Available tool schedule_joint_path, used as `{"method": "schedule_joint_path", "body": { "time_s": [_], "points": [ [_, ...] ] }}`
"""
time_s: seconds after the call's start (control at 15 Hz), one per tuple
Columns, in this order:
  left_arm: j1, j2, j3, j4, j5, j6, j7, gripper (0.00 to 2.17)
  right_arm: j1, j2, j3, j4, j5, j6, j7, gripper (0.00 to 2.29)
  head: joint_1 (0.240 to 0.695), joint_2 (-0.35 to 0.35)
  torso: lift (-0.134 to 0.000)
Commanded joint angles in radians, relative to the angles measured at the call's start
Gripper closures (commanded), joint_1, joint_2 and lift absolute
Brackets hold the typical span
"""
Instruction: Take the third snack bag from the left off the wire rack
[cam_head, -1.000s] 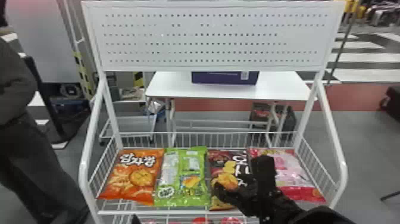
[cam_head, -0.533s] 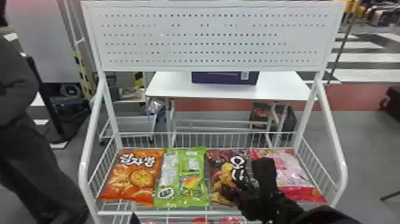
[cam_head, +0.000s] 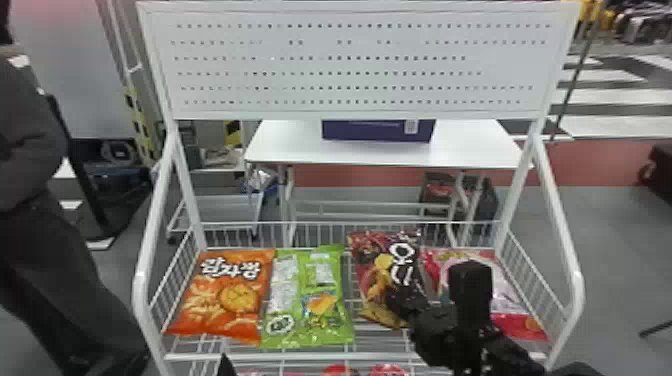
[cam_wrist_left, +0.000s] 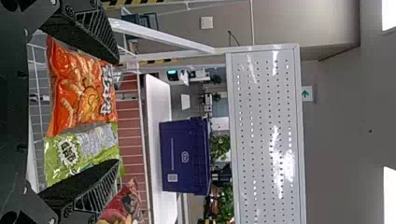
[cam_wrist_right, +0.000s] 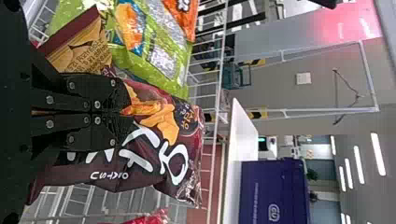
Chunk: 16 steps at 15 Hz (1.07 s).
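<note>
Rim rails of white wire rack ring dark-red foil snack bag; R tool pinches its near edge; L tool spread wide.
</note>
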Motion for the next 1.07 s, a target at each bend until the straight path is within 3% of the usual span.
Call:
{"method": "schedule_joint_path", "body": {
  "time_s": [0.0,0.2,0.53,0.67,0.8,1.0],
  "points": [
    [0.004,0.001,0.0,-0.007,0.0,0.0,0.0,0.14,0.064,-0.034,-0.032,-0.096,-0.009,-0.024,-0.023,2.22,0.499,0.0,0.0],
    [0.007,0.002,0.0,-0.02,-0.003,0.003,-0.002,0.14,0.198,-0.1,-0.128,-0.281,-0.064,-0.051,-0.035,2.22,0.499,0.0,0.0],
    [0.008,0.004,0.011,-0.027,0.0,0.006,0.0,0.14,0.527,-0.159,-0.299,-0.48,-0.072,-0.211,-0.042,2.22,0.499,0.0,0.0],
    [0.011,0.008,0.018,-0.03,0.006,0.006,0.0,0.14,0.665,-0.166,-0.377,-0.526,-0.088,-0.294,-0.042,2.22,0.499,0.0,0.0],
    [0.014,0.008,0.021,-0.032,0.006,0.006,0.003,0.14,0.799,-0.175,-0.455,-0.534,-0.124,-0.478,-0.039,2.22,0.499,0.0,0.0],
    [0.005,0.004,0.029,-0.018,0.017,0.006,0.0,0.14,0.9,-0.174,-0.524,-0.537,-0.156,-0.601,-0.031,2.22,0.499,0.0,0.0]
  ]
}}
